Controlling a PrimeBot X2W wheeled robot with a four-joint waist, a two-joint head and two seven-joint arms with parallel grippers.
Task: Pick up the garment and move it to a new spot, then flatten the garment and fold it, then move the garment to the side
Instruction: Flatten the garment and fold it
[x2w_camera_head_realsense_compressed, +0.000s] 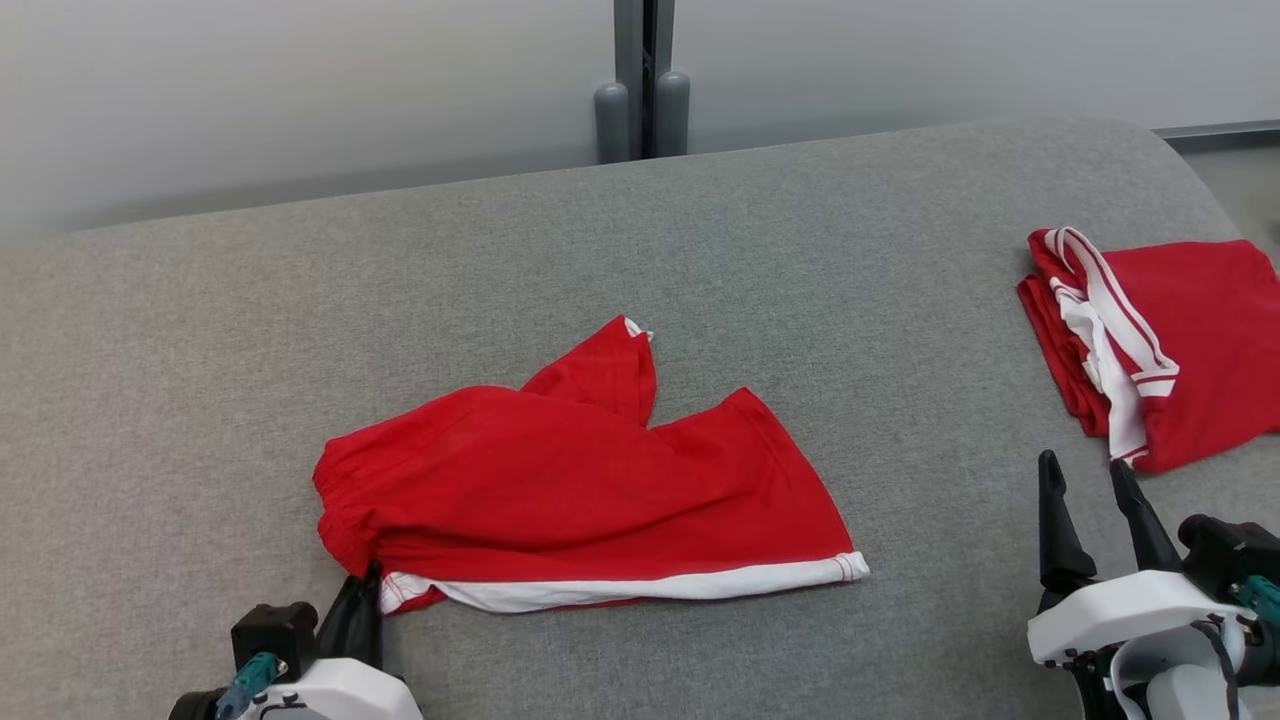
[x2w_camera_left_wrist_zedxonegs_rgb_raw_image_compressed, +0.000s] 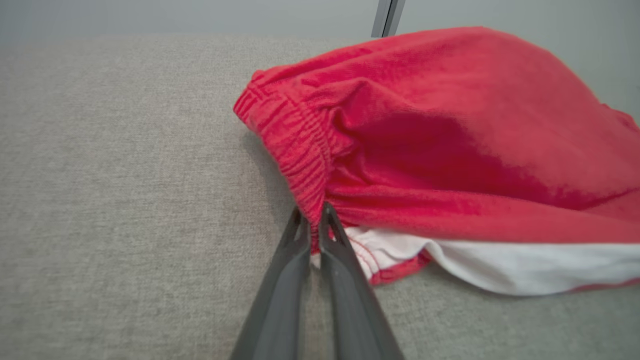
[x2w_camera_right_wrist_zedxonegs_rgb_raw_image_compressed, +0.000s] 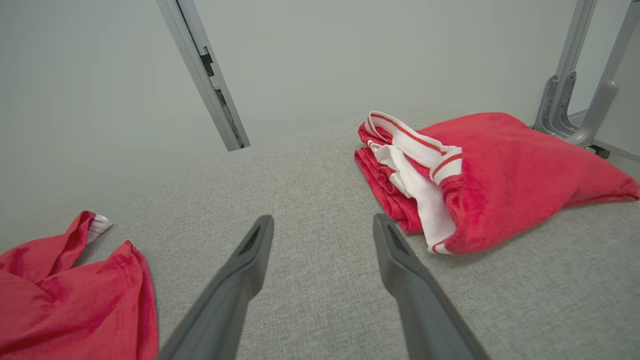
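Left gripper (x2w_camera_left_wrist_zedxonegs_rgb_raw_image_compressed: 312, 220), near left: jaws pinched shut on the near-left waistband corner of the red shorts (x2w_camera_head_realsense_compressed: 570, 480). Right gripper (x2w_camera_head_realsense_compressed: 1085, 465), near right: jaws wide, empty, apart from the white-hemmed right end. The shorts lie mid-cushion (x2w_camera_head_realsense_compressed: 250, 330), long axis left to right, running rightward from the held corner; folded red garment (x2w_camera_head_realsense_compressed: 1190, 330) far right.

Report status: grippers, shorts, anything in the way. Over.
Left gripper shut on the red shorts at the waistband corner. Right gripper open, holding nothing. Shorts rumpled on the grey surface. Folded red garment far right, apart.
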